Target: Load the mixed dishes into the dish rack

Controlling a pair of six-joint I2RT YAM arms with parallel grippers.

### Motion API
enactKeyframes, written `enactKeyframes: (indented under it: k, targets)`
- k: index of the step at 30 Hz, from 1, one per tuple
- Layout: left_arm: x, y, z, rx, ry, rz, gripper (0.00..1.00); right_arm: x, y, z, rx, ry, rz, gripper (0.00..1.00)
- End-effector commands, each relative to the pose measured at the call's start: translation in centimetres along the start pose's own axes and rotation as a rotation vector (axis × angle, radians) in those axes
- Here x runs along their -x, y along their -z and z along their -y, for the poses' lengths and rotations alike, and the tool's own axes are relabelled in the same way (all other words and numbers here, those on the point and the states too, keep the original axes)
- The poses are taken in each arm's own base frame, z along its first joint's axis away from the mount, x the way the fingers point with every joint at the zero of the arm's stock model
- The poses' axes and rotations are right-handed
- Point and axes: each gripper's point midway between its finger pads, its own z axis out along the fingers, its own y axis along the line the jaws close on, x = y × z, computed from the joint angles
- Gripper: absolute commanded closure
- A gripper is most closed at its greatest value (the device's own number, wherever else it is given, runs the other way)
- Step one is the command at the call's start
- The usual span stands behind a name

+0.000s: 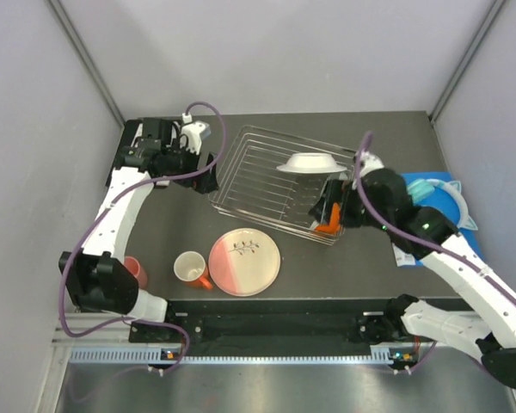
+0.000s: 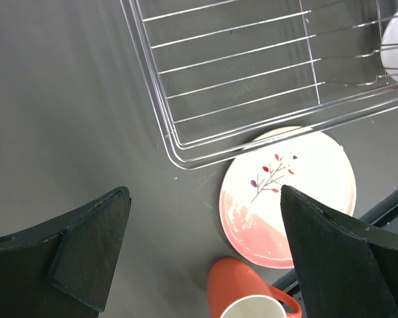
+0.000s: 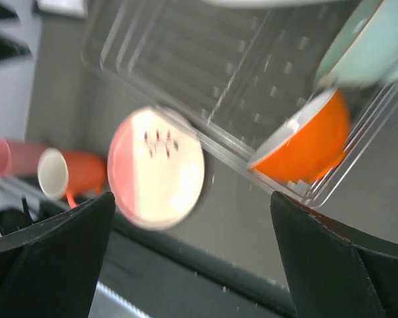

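Currently the right gripper is hanging with its jaws spread wide and nothing between them, just above the near right corner of the dish rack. An orange cup is lying tilted in that corner. Something mint green, likely a bowl, is leaning beside it, though the wrist view is blurring it. A careless sideways move is risking a finger snagging the wire rim or the cup. That could be dragging the light rack across the table or tipping the cup out. A white bowl is perching on the far right part of the rack, so a jolt could be unsettling it too.

The left gripper is likewise gaping open and empty, hovering by the left end of the rack. On the near side, a pink-and-cream plate is lying flat on the table just beside the rack's near rim. An orange mug is sitting just left of the plate, and a pink cup is lying farther left. The plate is looking like the awkward one. Fingers coming down on its flat rim are likely to be sliding, shoving it into the mug or toward the near table edge.
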Motion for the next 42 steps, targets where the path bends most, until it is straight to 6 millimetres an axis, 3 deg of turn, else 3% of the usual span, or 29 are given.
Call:
enactKeyframes:
  k: [1, 3, 5, 8, 12, 18, 19, 25, 31, 41, 42]
  targets:
    - [-0.2, -0.1, 0.7, -0.048, -0.039, 0.001, 0.01, -7.7, -0.7, 0.7, -0.015, -0.05, -0.192, 0.0]
    - [-0.9, -0.8, 0.4, -0.048, -0.04, -0.024, 0.01, -10.3, -1.2, 0.3, 0.007, -0.07, -0.241, 0.02]
    - [-1.5, -1.0, 0.4, -0.055, -0.038, -0.042, 0.01, -12.0, -1.3, -0.6, 0.029, -0.069, -0.275, 0.05]
    - [-1.8, -1.2, 0.3, -0.056, -0.047, -0.042, 0.01, -14.3, -1.7, -0.4, 0.007, -0.073, -0.321, 0.05]
    - [-1.9, -1.3, 0.6, -0.075, -0.055, -0.042, 0.01, -15.9, -3.5, 1.7, -0.082, -0.059, -0.311, 0.0]
    - [-2.3, -1.5, 1.3, -0.127, -0.101, -0.041, 0.01, -12.6, -5.5, 4.5, -0.23, 0.013, -0.105, 0.0]
    - [-2.3, -1.4, 1.5, -0.14, -0.116, -0.036, 0.01, -11.6, -6.1, 4.0, -0.205, 0.008, -0.053, 0.0]
    - [-3.9, -1.3, 2.7, -0.224, -0.195, -0.052, 0.01, -11.2, -8.2, 5.3, -0.279, 0.044, 0.0, 0.0]
    - [-5.4, -2.6, 2.7, -0.26, -0.15, -0.105, 0.01, -10.4, -9.9, 6.4, -0.356, 0.048, 0.041, 0.0]
    - [-4.8, -3.9, 2.4, -0.262, -0.107, -0.083, 0.01, -7.2, -13.3, 6.7, -0.36, 0.084, 0.072, 0.0]
    - [-4.7, -3.9, 2.6, -0.271, -0.107, -0.077, 0.01, -7.6, -14.0, 6.9, -0.37, 0.097, 0.051, 0.0]
